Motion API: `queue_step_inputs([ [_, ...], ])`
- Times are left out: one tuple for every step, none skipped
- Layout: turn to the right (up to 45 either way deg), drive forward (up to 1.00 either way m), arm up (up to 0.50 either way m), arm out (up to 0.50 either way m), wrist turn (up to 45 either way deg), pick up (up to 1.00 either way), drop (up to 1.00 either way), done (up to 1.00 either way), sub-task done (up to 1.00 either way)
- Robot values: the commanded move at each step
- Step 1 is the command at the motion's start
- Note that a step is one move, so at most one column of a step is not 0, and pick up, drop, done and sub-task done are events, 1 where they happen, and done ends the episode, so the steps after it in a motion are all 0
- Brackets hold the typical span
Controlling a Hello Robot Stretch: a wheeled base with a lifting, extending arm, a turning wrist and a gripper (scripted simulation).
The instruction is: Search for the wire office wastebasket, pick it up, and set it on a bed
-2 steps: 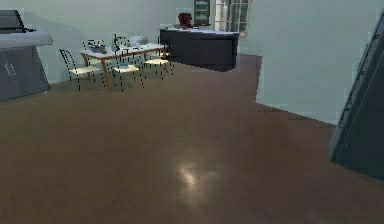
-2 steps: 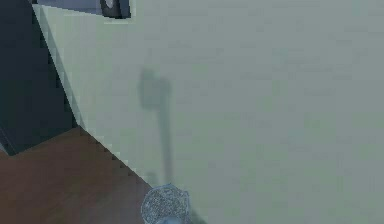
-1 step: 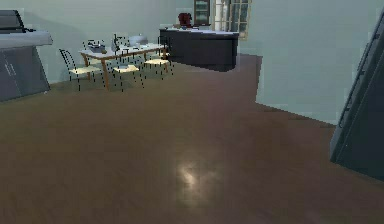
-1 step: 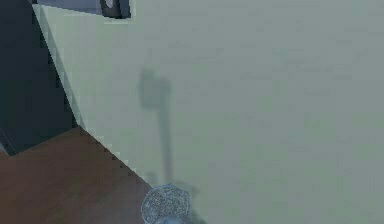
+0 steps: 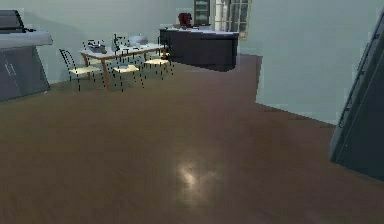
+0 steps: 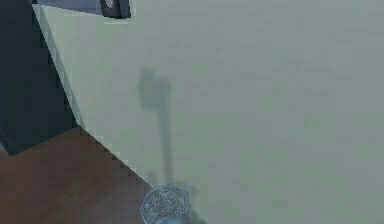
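The wire wastebasket (image 6: 165, 206) stands on the floor (image 6: 60, 185) just beside the pale wall (image 6: 260, 100). Square the base so the arm extends straight at it. The tool's state cannot be told.

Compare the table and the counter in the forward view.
The table is light wood on thin legs; the counter is dark and solid to the floor. Chairs stand along the table's near side, none along the counter's front. The table lies left of the counter. Both carry small things on top.
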Motion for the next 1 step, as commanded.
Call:
queue_step_inputs([
  [0.0, 0.00, 0.00, 0.00, 45.0, 0.00, 0.00, 0.00, 0.00],
])
